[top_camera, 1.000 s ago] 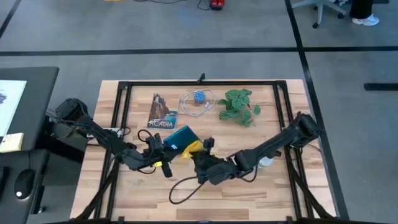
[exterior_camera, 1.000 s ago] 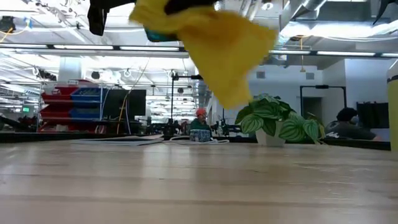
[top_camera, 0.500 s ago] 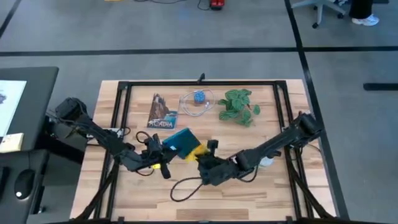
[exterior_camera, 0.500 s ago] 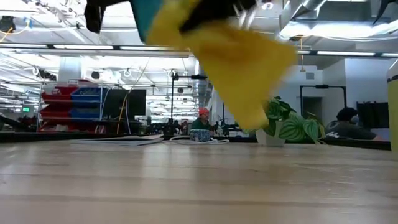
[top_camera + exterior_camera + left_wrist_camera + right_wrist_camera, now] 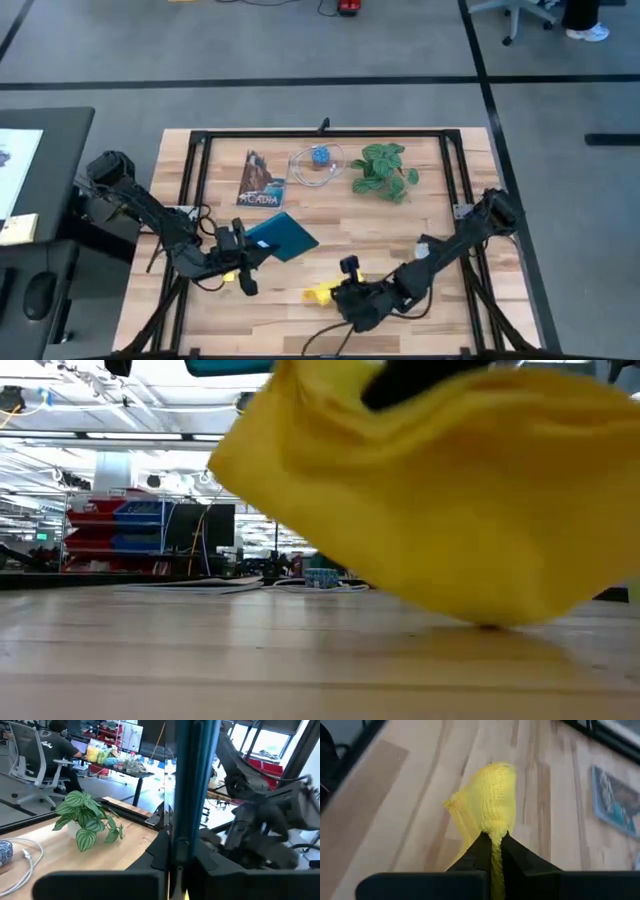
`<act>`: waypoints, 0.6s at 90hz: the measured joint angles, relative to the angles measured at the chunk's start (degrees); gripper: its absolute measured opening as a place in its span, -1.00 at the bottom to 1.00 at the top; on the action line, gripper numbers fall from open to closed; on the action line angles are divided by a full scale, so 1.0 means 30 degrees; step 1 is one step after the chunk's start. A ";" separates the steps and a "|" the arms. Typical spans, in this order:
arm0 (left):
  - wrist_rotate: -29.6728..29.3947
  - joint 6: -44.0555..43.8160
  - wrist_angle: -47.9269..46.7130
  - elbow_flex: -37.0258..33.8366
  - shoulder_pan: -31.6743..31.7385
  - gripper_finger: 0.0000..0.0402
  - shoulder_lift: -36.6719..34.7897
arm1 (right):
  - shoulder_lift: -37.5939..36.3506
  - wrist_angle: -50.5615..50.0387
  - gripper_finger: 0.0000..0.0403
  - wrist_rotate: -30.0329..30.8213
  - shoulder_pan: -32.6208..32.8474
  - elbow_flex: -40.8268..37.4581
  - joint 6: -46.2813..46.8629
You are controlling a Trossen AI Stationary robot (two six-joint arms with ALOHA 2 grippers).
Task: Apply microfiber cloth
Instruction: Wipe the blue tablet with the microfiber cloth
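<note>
The bright yellow microfiber cloth [image 5: 320, 293] hangs bunched from my right gripper [image 5: 340, 291] over the near middle of the table. In the low view the cloth [image 5: 440, 510] fills much of the picture, its lowest edge [image 5: 485, 622] close to the wood. To its left, my left gripper [image 5: 247, 247] is shut on the dark tablet with the teal back [image 5: 282, 236], raised off the table. The tablet and the cloth are apart. My left gripper pinches the tablet by its near-left edge [image 5: 172, 837] between its two fingers, coming level from the table's left. The tablet shows edge-on between the fingers, lifted clear of the table. My right gripper pinches a bunched fold of the cloth [image 5: 493, 836] between its two fingertips, several layers. The fingers come from the table's right. The cloth hangs slack below and beyond them; whether its lowest edge touches the table cannot be told.
At the far side lie a magazine [image 5: 262, 180], a coiled white cable with a blue ball [image 5: 318, 160] and a potted plant [image 5: 384, 170]. A black cable [image 5: 322, 337] loops by the near edge. Black frame rails [image 5: 200, 170] run along the table's sides.
My right gripper has carried the cloth away from the tablet, toward the table's near edge and downward. The cloth, draped against the tablet before, now hangs free and low over the wood. My left gripper, with the tablet, has shifted slightly toward the near left.
</note>
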 joint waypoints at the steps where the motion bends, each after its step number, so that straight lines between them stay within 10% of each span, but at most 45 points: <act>1: -0.0006 0.0000 -0.0003 0.0000 0.0000 -0.96 0.0003 | 0.0000 -0.0001 -0.98 0.0106 0.0005 0.0068 -0.0065; 29: -0.0003 -0.0368 -0.0245 -0.0015 0.0000 -0.96 0.0007 | -0.0015 0.2020 -0.98 0.9355 -0.0237 0.2725 -0.6534; 54: 0.0995 -0.1784 0.0105 0.0053 0.0445 -0.96 0.1325 | 0.0007 1.3268 -0.98 0.9024 -0.2222 0.3697 -1.7356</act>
